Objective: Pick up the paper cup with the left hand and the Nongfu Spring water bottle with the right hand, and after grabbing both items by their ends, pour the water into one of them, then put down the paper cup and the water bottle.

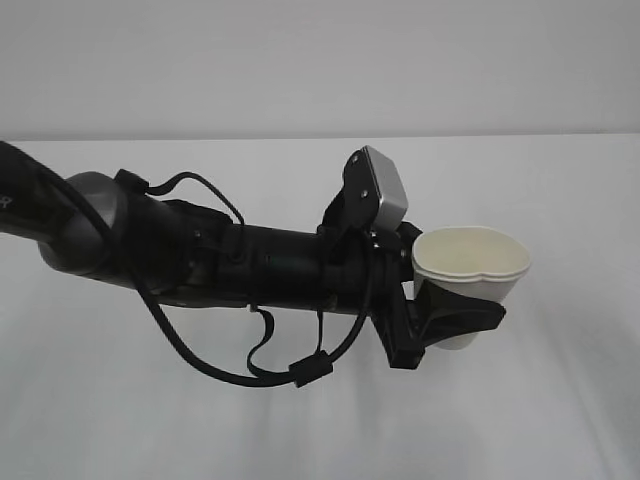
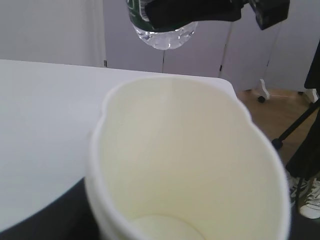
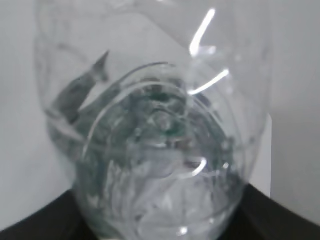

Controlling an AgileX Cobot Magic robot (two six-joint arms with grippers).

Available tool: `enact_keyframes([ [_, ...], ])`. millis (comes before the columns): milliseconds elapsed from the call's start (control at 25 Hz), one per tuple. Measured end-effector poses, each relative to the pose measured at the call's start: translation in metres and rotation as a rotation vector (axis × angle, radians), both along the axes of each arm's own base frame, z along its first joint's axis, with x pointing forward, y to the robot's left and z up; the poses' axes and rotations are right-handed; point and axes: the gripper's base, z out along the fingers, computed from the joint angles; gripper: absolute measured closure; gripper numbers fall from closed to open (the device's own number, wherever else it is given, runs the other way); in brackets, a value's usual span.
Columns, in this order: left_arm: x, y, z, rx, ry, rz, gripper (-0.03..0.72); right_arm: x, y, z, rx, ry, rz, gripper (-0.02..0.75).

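My left gripper is shut on the paper cup, which it holds above the white table with the mouth up. The squeeze has dented the cup's rim. In the left wrist view the paper cup fills the frame, with one dark finger at its lower left. Its inside looks pale, and I cannot tell whether water lies in it. Beyond and above the cup hangs the Nongfu Spring water bottle, clear base down and green label above. My right gripper is shut on it. The bottle fills the right wrist view, base away from the camera. No water is streaming.
The white table spreads under the arm, and its far edge shows in the left wrist view. Past that edge are a wooden floor, black tripod legs, pale partitions and a person's shoes.
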Motion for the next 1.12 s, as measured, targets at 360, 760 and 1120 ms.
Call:
enact_keyframes([
  [360, -0.016, -0.016, 0.001, 0.015, -0.018, -0.054, 0.258, 0.000, 0.000, 0.000, -0.017, 0.000, 0.009, 0.333],
  [760, -0.008, -0.027, 0.015, -0.005, -0.071, -0.042, 0.258, 0.000, -0.001, 0.000, -0.070, 0.005, 0.029, 0.334],
  [1120, -0.008, -0.027, 0.015, 0.000, -0.066, -0.038, 0.258, -0.001, -0.003, -0.001, -0.172, 0.019, 0.058, 0.334],
])
